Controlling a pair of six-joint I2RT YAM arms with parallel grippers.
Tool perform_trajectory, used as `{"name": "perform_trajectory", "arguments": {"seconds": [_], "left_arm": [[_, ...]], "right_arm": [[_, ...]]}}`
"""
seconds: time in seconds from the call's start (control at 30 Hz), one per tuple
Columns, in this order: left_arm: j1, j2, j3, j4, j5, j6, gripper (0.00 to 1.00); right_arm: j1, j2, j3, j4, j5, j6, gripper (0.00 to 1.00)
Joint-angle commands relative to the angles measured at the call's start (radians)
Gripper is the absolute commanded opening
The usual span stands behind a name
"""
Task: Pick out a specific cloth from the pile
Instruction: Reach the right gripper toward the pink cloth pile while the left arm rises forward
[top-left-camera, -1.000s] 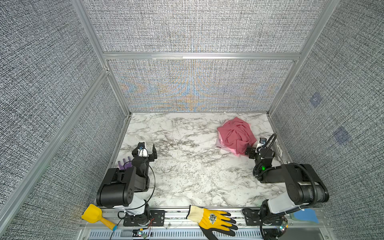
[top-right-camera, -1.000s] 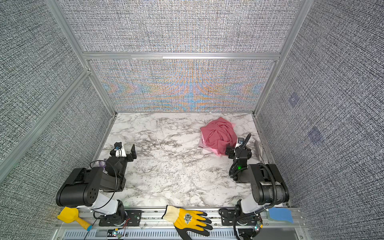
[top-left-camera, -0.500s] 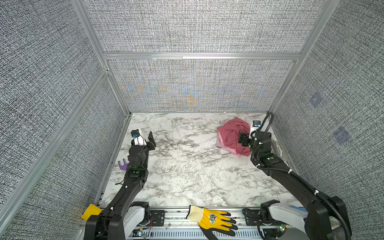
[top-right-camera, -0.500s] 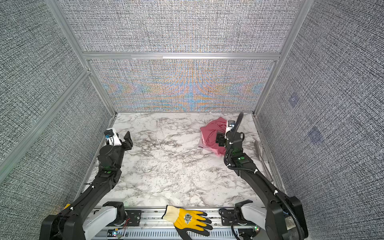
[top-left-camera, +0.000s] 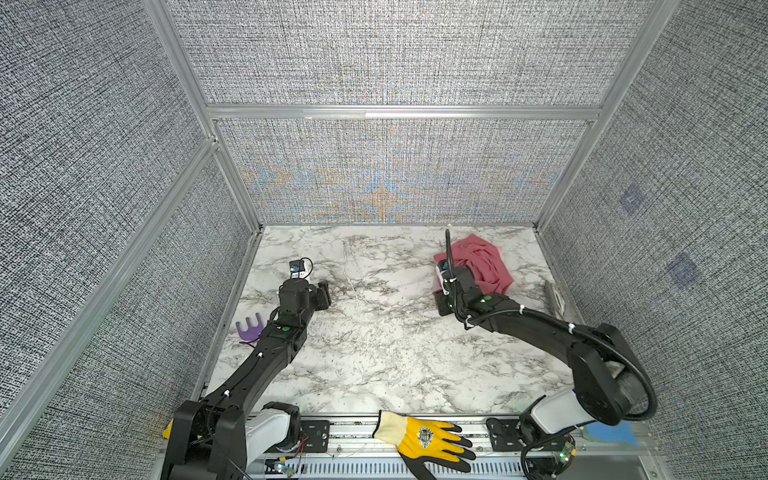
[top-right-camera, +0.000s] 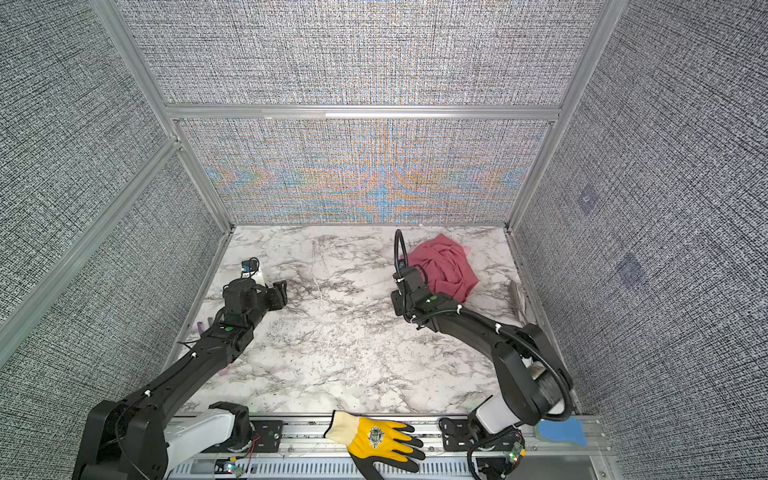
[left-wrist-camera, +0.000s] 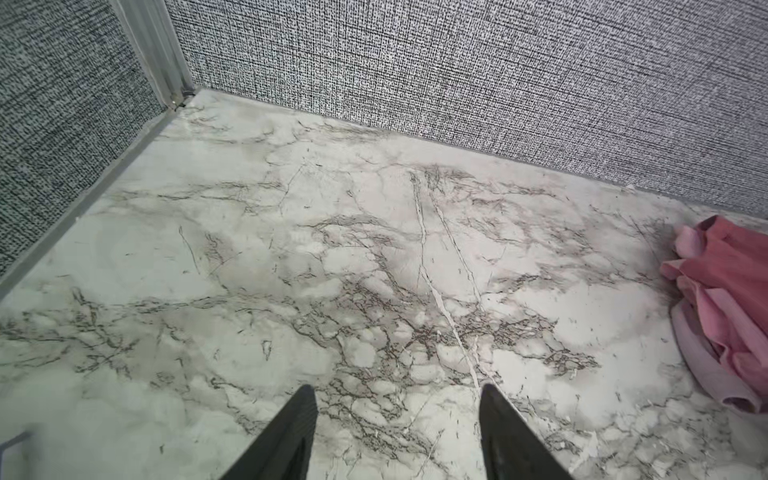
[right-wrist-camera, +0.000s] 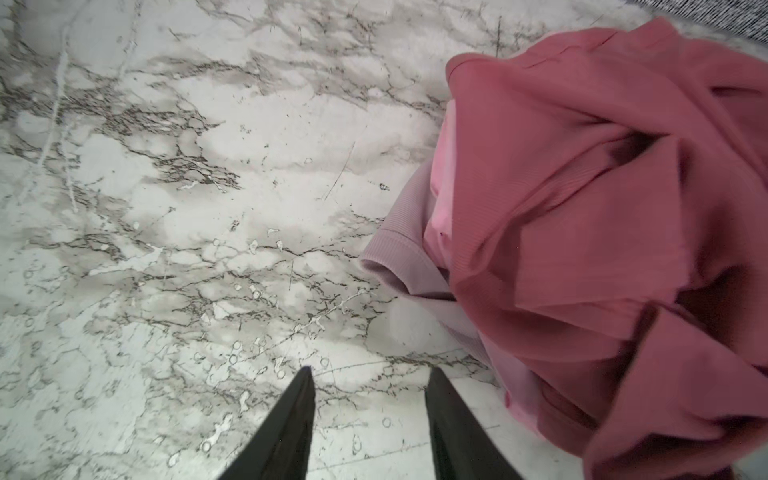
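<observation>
The pile (top-left-camera: 478, 266) lies near the far right corner of the marble bench (top-left-camera: 374, 340), dark rose-red cloth uppermost. The cloth (right-wrist-camera: 401, 249), pale mauve, protrudes from under the pile's edge, flat on the bench. Right claw (right-wrist-camera: 370, 382): jaws parted, empty, above bare marble just beside the cloth. Left claw (left-wrist-camera: 397, 395): jaws parted wide, empty, well apart from the pile, near the bench's left edge.

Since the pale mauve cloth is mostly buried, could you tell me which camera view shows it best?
The right wrist view: the cloth shows its ribbed edge poking from under the dark rose cloth. The left wrist view shows a strip at the frame's edge. In both top views the right arm hides it.
</observation>
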Motion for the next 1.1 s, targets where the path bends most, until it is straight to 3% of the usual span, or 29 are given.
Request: {"name": "perform_trajectory", "arguments": {"seconds": [0.0, 0.2, 0.43, 1.07], "left_arm": [[-0.001, 0.000, -0.001, -0.009, 0.009, 0.018, 0.65], [-0.001, 0.021, 0.010, 0.007, 0.025, 0.044, 0.65], [-0.001, 0.038, 0.009, 0.020, 0.038, 0.047, 0.65], [-0.001, 0.031, -0.014, 0.048, 0.019, 0.070, 0.65]], "right_arm": [[0.003, 0.066, 0.045, -0.018, 0.014, 0.024, 0.47], [0.002, 0.200, 0.142, -0.035, 0.071, 0.005, 0.47], [0.002, 0.276, 0.195, -0.077, 0.189, -0.018, 0.38], [-0.006, 0.376, 0.257, -0.050, 0.254, -0.046, 0.29]]}}
